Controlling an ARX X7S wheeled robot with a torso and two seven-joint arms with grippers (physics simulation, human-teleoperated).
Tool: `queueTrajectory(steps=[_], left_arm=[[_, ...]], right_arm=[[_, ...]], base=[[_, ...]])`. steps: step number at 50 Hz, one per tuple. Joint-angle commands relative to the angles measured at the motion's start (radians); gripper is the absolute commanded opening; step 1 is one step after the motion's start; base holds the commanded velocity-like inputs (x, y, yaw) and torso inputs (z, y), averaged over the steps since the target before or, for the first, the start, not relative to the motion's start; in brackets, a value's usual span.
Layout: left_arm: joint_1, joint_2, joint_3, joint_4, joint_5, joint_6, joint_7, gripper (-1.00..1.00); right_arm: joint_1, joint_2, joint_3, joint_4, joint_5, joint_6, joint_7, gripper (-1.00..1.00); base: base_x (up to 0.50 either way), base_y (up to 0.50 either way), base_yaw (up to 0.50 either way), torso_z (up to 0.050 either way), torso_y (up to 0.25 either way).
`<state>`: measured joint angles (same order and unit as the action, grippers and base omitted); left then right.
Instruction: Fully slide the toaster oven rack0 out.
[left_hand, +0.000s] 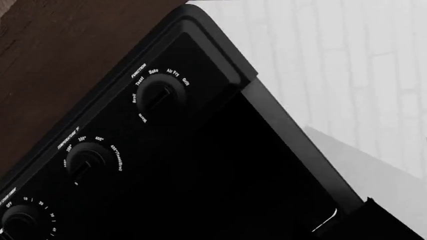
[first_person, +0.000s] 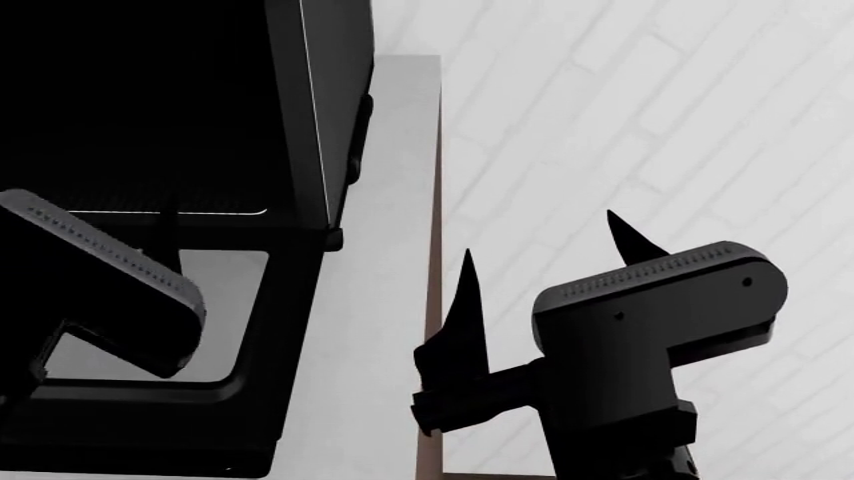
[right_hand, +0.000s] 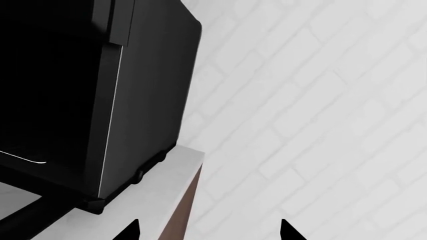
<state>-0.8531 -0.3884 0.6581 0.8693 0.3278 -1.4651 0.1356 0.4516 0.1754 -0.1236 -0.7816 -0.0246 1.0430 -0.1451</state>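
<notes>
The black toaster oven (first_person: 160, 90) fills the upper left of the head view. Its glass door (first_person: 287, 340) hangs open towards me. The rack0 (first_person: 200, 212) shows only as a fine light line at the mouth of the dark cavity. It also shows in the left wrist view (left_hand: 325, 220) and the right wrist view (right_hand: 27, 159). My left arm (first_person: 94, 280) reaches in over the door, and a thin dark finger (first_person: 167, 245) stands at the rack's front edge. Its jaws are hidden. My right gripper (first_person: 547, 265) is open and empty, off the counter's right edge, and shows in its own view (right_hand: 208, 231).
The oven stands on a white counter (first_person: 387, 300) with a brown side edge (first_person: 434, 330). A white brick wall (first_person: 641, 120) lies behind and to the right. The control panel with three knobs (left_hand: 157, 95) shows in the left wrist view.
</notes>
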Motion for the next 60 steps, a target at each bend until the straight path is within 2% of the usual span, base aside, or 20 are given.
queueTrajectory(steps=[1, 7, 12, 22, 36, 60], left_arm=[[-0.152, -0.061, 0.284, -0.104, 0.287, -0.104, 0.281, 1.00], [-0.204, -0.060, 0.382, -0.179, 0.476, -0.103, 0.473, 1.00], [-0.249, -0.056, 0.404, -0.252, 0.482, -0.066, 0.516, 1.00], [-0.250, -0.046, 0.417, -0.390, 0.427, 0.034, 0.515, 1.00], [-0.309, -0.060, 0.485, -0.449, 0.422, 0.024, 0.594, 1.00], [-0.275, -0.004, 0.489, -0.778, 0.315, 0.243, 0.504, 1.00]], right_arm=[[-0.008, -0.008, 0.019, -0.029, 0.000, 0.008, -0.009, 1.00], [-0.009, -0.006, 0.012, -0.028, 0.002, 0.003, -0.005, 1.00], [-0.010, -0.003, 0.012, -0.040, 0.004, 0.012, -0.002, 1.00], [-0.009, 0.001, 0.015, -0.054, 0.008, 0.021, 0.004, 1.00], [-0.008, 0.005, 0.025, -0.057, 0.019, 0.026, 0.008, 1.00], [-0.005, 0.012, 0.028, -0.037, 0.032, 0.019, 0.019, 1.00]], base=[[0.00, 0.00, 0.00, 0.000, 0.000], [0.00, 0.00, 0.00, 0.000, 0.000], [0.00, 0.00, 0.00, 0.000, 0.000], [0.00, 0.00, 0.00, 0.000, 0.000], [0.00, 0.00, 0.00, 0.000, 0.000], [0.00, 0.00, 0.00, 0.000, 0.000]])
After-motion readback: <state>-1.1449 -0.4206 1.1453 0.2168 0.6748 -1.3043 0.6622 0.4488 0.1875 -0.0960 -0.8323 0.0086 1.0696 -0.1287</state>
